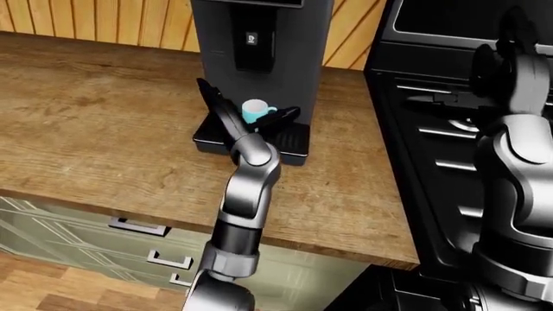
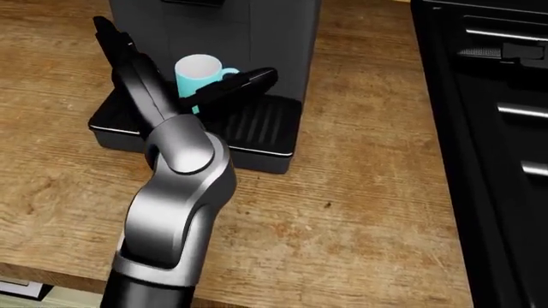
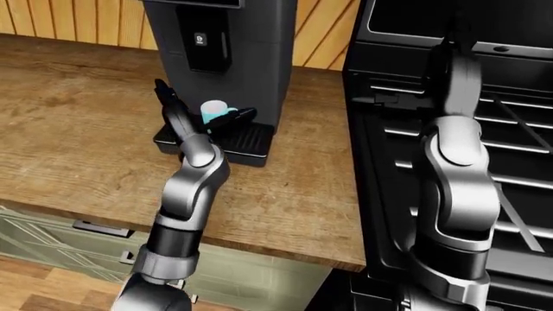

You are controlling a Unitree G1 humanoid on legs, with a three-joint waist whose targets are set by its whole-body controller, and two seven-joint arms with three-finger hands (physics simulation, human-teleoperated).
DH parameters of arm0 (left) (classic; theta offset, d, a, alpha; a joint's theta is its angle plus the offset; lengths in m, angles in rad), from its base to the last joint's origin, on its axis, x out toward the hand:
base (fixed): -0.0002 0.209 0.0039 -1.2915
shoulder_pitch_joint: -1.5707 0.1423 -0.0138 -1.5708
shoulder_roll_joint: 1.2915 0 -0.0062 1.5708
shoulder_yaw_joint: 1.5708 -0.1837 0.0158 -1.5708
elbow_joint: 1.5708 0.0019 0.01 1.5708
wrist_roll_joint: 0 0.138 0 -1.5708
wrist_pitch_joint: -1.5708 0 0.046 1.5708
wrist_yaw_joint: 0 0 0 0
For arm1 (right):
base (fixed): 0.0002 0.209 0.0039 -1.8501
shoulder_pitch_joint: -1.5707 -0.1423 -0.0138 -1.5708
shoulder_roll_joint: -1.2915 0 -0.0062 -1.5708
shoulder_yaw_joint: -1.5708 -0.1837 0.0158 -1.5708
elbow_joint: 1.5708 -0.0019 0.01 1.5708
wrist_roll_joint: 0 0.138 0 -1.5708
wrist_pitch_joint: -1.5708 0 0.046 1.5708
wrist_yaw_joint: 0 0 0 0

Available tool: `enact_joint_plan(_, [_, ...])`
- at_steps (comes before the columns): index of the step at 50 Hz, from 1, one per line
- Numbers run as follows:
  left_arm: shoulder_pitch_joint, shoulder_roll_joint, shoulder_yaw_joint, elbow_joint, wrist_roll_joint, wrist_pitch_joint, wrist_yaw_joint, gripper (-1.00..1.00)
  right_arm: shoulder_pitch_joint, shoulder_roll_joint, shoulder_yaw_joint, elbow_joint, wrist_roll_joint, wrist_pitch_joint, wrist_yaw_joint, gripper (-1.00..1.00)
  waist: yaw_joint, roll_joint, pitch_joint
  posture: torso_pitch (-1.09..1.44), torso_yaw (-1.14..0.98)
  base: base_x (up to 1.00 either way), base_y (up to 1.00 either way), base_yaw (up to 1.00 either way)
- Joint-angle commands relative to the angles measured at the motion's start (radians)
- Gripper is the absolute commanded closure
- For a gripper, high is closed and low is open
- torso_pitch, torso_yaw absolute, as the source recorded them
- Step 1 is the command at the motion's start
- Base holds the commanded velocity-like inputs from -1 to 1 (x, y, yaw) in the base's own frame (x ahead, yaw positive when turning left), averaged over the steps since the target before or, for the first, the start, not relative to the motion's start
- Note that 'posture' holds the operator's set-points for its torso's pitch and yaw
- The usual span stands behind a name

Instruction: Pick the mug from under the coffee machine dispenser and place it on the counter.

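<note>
Left-eye view: teal mug (image 1: pixel 255 111) sits on the drip tray (image 1: pixel 290 139) of the coffee machine (image 1: pixel 264 39), below the dispenser. Left robot hand (image 1: pixel 246 115) reaches in from the desk (image 1: pixel 95 129) side, fingers spread either side of the mug. Right robot hand (image 1: pixel 510 55) is raised over the black stove (image 1: pixel 432 129), well apart from the task; whether its fingers are parted or closed cannot be told.

Head view: one finger (image 2: pixel 239 83) lies across the mug's handle side, the others (image 2: pixel 120 54) stand to the mug's left. Not clamped yet; contact unclear.

Right-eye view: same layout, nothing new.

Judgement: close the fingers evenly on the mug body, not the handle. Lift only slightly, since the dispenser hangs overhead, then draw out toward bare desk.
</note>
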Motion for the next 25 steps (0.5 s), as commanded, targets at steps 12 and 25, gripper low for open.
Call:
enact_joint_plan(12, [-0.058,0.002,-0.006,0.065,-0.001,-0.102,0.053,-1.00,-0.028,-0.022,-0.016,-0.030,0.001,-0.028,-0.006,-1.00,0.000,-0.006,-0.029,0.00,0.00,0.00,0.00,0.00])
enact_joint_plan(25, [-0.064,-0.020,-0.012,0.108,-0.011,-0.124,0.086,-0.60,-0.022,-0.024,-0.020,-0.032,0.006,-0.031,-0.009,-1.00,-0.001,-0.005,-0.030,0.00,0.00,0.00,0.00,0.00])
